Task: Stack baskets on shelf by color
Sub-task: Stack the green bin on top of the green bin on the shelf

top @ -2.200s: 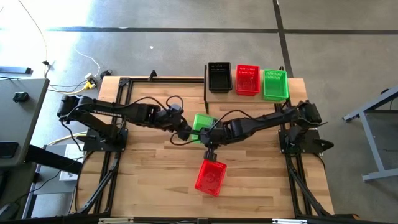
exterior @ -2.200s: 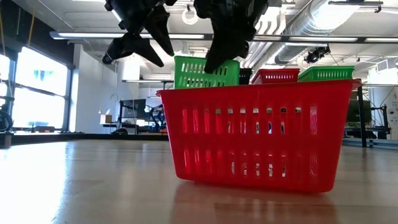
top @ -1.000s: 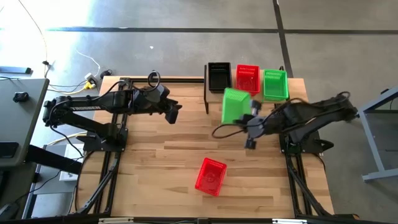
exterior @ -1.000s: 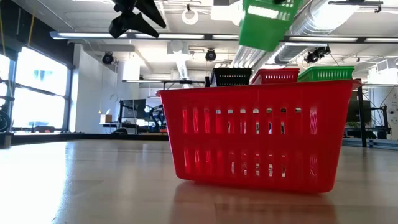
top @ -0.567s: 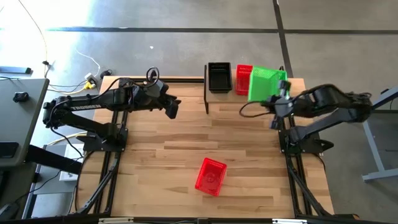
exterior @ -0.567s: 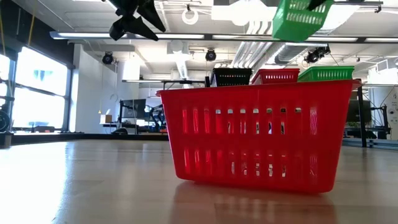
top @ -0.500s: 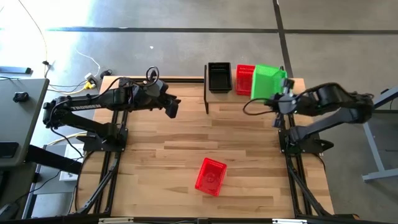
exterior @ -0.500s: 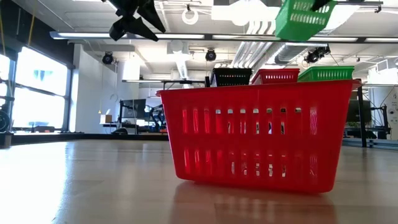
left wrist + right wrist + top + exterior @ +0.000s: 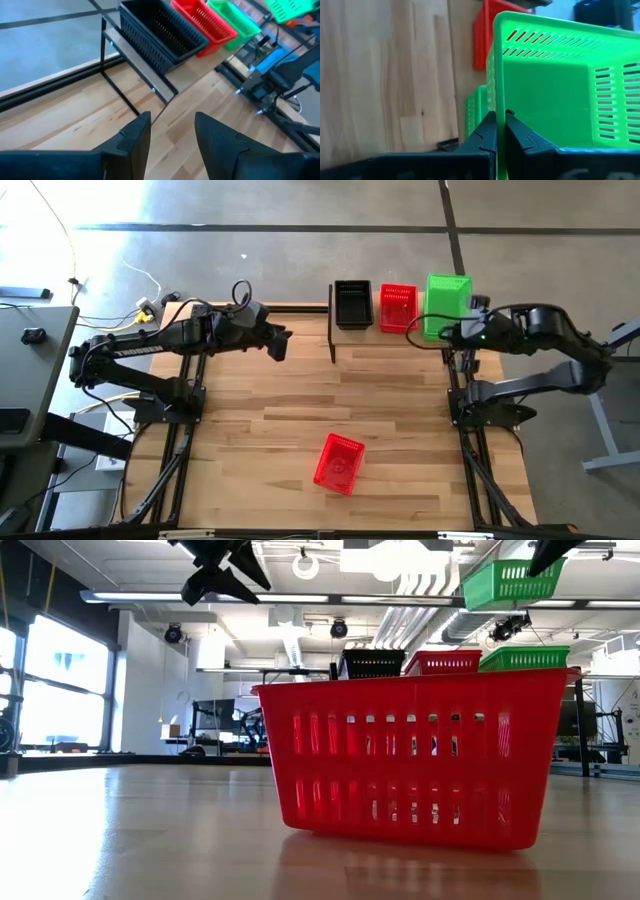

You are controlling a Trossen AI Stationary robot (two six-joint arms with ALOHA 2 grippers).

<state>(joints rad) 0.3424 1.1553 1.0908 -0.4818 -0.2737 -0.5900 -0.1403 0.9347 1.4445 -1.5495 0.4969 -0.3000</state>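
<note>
I've got the green basket [image 9: 447,293] pinched by one short-side wall, my right gripper [image 9: 500,131] clamped tight on the rim, one finger inside, one outside. It hangs in the air right above the shelf [image 9: 340,337], over the green stack [image 9: 522,659] at the shelf's end nearest my right arm's base.

Handling, as I judge it: light, thin plastic, stiff enough to keep its shape from a single-wall grip, but prob. a bit flexy and slick, so it could swing or twist on the pinch. The rim is the place to hold; slotted walls lower down would bend more. Not fragile. For nesting it needs to be level and square w/ the one below, else the tapered walls will jam.

Looks: bright green, rectangular, open top, rows of short slots in the walls, rolled lip, walls tapering toward the bottom.

Rel. to the shelf: red stack [image 9: 397,308] sits mid-shelf, black stack [image 9: 352,304] at the far end from the green. One loose red basket [image 9: 339,463] lies on the table well out in front of the shelf, skewed.

My left gripper [image 9: 170,135] hovers empty beside the shelf's black end, fingers apart.
</note>
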